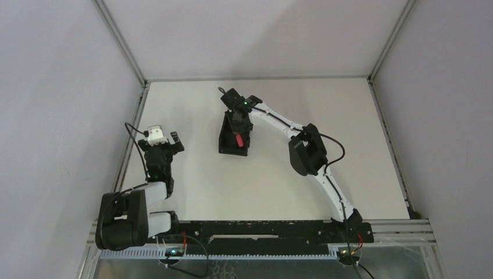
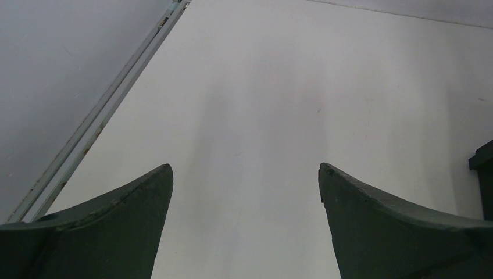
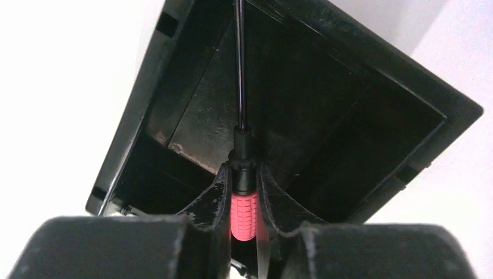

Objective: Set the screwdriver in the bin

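**White tabletop sitting inside a grey booth**

A plain white table (image 1: pixel 192 192) is spreading out beneath the left claw (image 1: pixel 163 136) and the right claw (image 1: pixel 238 129). Smooth grey panels are enclosing it. A left wall (image 1: pixel 52 116) is rising outward of the left claw, a right wall (image 1: pixel 447 87) outward of the right claw, and a back wall (image 1: pixel 256 35) is standing well beyond both. Pale metal struts (image 1: pixel 119 40) are climbing the far corners. A metal edge strip (image 2: pixel 99 122) is running ahead and outward of the left claw. Behind both claws, a dark rail (image 1: pixel 261 228) is lining the near edge. Soft, even light is filling the booth, leaving only faint shadows.
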Tool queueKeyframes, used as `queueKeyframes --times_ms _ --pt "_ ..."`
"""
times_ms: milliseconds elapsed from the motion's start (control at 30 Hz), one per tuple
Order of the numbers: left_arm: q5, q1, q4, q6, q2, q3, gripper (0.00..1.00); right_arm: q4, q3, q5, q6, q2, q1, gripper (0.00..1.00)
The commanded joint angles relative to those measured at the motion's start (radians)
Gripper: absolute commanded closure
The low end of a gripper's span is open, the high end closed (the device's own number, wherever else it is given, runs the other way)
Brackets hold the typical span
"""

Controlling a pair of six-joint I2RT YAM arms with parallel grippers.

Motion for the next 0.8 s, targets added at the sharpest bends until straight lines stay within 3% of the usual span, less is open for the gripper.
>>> queueKeyframes --times_ms 0,67,133,433,500,533,567,600,767 --pt "-0.012 -0.006 0.025 0.013 -0.001 0.047 0.00 0.047 0.010 0.057 -0.028 -0.029 0.018 0.75" --pt "-0.013 -0.006 0.025 0.013 -0.001 0.048 0.00 0.051 0.003 0.055 -0.027 -0.039 0.021 0.63" --pt "-0.012 -0.006 0.025 0.013 -0.001 0.047 0.00 0.053 0.005 0.048 -0.026 -0.055 0.029 0.57" --pt "-0.013 -0.006 0.025 0.013 -0.001 0.047 0.00 0.079 -0.007 0.117 -0.014 -0.244 0.041 0.55" --pt "-0.012 -0.006 0.025 0.013 -0.001 0.048 0.00 0.093 -0.031 0.118 -0.033 -0.301 0.041 0.51" --pt "-0.012 -0.006 0.025 0.013 -0.001 0.047 0.00 0.101 -0.050 0.116 -0.044 -0.334 0.041 0.38" --pt "-0.013 -0.006 0.025 0.013 -0.001 0.047 0.00 0.109 -0.085 0.119 -0.054 -0.379 0.042 0.13" --pt "-0.012 -0.006 0.025 0.013 -0.001 0.047 0.00 0.120 -0.121 0.122 -0.067 -0.414 0.044 0.02" --pt "-0.013 -0.006 0.025 0.013 -0.001 0.047 0.00 0.252 -0.386 0.170 -0.137 -0.643 0.054 0.00"
